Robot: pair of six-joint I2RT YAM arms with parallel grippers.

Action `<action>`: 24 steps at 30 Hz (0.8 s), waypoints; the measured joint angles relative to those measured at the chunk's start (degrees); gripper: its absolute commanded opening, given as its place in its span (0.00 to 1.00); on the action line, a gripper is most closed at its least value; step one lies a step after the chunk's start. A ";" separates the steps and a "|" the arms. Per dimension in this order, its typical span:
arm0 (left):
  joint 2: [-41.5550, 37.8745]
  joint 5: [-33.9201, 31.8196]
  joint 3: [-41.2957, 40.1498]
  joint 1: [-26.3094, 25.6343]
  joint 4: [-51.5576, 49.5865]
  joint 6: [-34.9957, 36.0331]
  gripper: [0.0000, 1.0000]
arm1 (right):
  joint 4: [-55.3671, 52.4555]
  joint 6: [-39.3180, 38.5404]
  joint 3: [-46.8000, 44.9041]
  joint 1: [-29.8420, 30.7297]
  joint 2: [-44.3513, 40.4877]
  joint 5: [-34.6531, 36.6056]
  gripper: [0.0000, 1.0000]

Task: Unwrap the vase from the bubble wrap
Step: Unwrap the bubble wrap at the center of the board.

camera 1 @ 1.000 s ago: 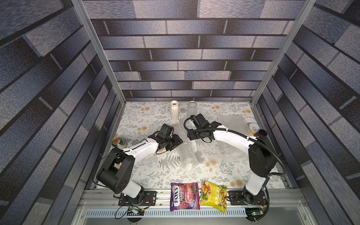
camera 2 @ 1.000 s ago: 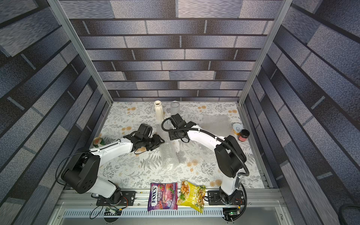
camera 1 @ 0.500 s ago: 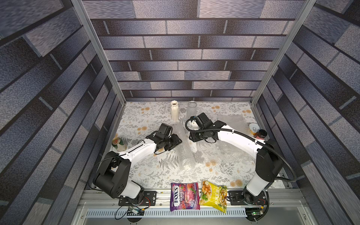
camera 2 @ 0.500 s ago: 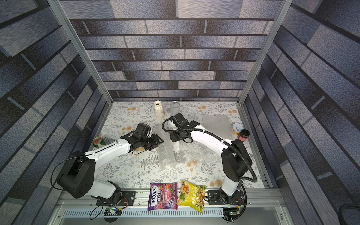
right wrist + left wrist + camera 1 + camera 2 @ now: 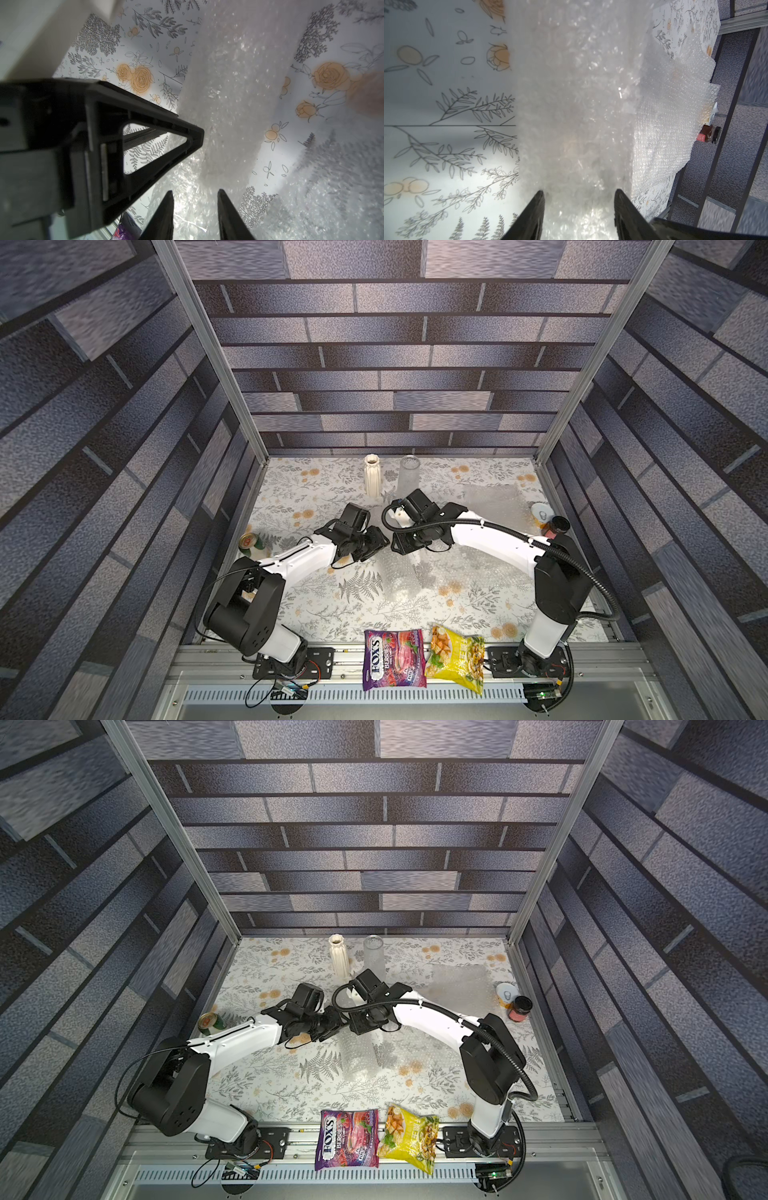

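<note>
At mid-table, left pincer (image 5: pixel 579 191) and right pincer (image 5: pixel 195 190) part open over the bubble wrap (image 5: pixel 401 580); bare tablecloth (image 5: pixel 328 614) alongside.

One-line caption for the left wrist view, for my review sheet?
Left gripper part open over a bubble wrap roll on the flowered tablecloth.

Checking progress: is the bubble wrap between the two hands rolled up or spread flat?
Rolled up: in both top views the bubble wrap lies as a tube on the table, rounded in the left wrist view.

"FOX'S BERRIES" on purple candy bag (image 5: pixel 394 659), yellow snack bag (image 5: pixel 455 657) print unreadable
</note>
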 measured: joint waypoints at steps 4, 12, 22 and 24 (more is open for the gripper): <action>-0.20 -0.02 0.00 0.13 -0.44 0.33 0.60 | -0.22 0.57 -1.09 0.44 0.76 0.07 0.36; -3.04 -4.92 0.11 -1.81 -3.63 3.98 0.69 | -0.59 0.81 -1.20 0.48 1.05 1.64 0.36; -11.10 -19.02 -4.42 -9.22 -1.38 12.20 0.81 | -0.70 0.83 -1.09 0.44 1.55 3.91 0.37; -11.50 -20.96 -5.90 -9.60 -0.50 13.57 0.75 | -0.72 0.85 -1.09 0.15 1.53 4.39 0.37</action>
